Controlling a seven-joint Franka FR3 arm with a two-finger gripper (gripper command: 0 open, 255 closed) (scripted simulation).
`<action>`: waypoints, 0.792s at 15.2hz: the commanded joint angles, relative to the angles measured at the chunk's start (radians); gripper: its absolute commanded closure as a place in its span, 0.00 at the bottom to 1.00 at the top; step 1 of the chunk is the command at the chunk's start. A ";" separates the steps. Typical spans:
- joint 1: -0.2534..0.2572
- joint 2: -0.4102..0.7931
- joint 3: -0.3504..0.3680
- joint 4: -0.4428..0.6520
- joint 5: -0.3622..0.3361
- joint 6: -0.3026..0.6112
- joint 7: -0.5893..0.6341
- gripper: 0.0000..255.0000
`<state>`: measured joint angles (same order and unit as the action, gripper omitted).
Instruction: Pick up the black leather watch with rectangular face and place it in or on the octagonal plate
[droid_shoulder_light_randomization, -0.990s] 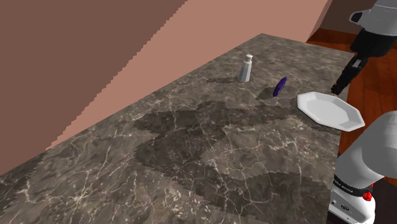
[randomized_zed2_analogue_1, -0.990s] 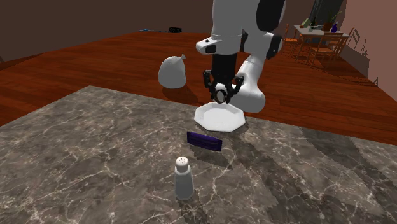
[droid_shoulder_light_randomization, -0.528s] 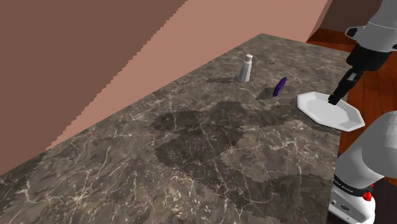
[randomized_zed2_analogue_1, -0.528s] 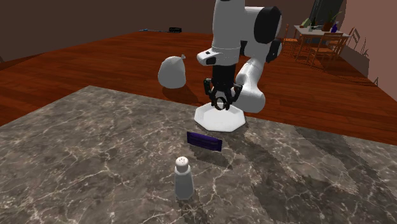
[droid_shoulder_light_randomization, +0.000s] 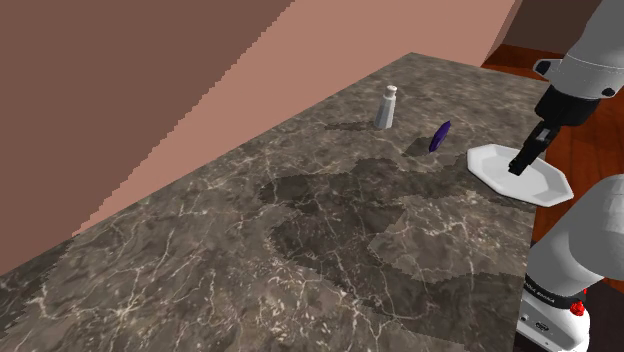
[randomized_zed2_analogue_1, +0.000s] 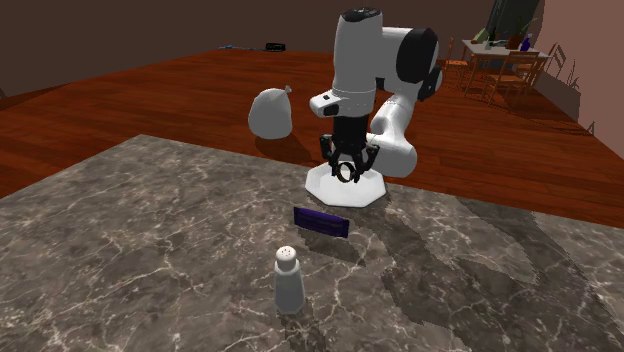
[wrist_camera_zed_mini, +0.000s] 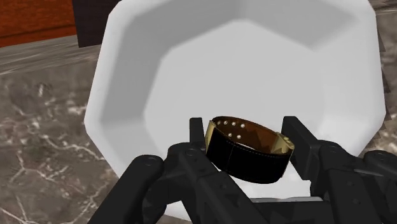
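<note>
**Watch brought down over the plate**

Watch (wrist_camera_zed_mini: 245, 156), a black band with gold-coloured trim, sits clamped between the two black fingers of the gripper (wrist_camera_zed_mini: 245, 137), which press on it from either side. Right under it is the white octagonal plate (wrist_camera_zed_mini: 254, 57), its flat middle directly below the band. A second ago the hand hung higher, already above the plate. It has since come nearly straight down, so that in the second exterior view the fingertips now hang just above the plate. I cannot tell whether the band touches the plate yet. By my judgement the carry is all but done, and only a short further descent and the release remain. Farther along the marble counter (droid_shoulder_light_randomization: 250, 230), to the shoulder view's left of the plate, a purple block (droid_shoulder_light_randomization: 439, 136) stands on edge. Beyond it stands a pale shaker (droid_shoulder_light_randomization: 387, 107), well apart from the hand.
</note>
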<state>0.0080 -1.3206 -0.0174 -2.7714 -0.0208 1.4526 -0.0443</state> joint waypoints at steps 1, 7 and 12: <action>0.000 -0.002 0.000 -0.002 0.000 0.001 0.000 1.00; 0.000 -0.002 0.000 -0.002 0.000 0.001 0.000 0.00; 0.001 0.035 0.001 0.078 0.001 -0.043 0.000 0.00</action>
<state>0.0070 -1.2975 -0.0204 -2.7262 -0.0238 1.4309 -0.0473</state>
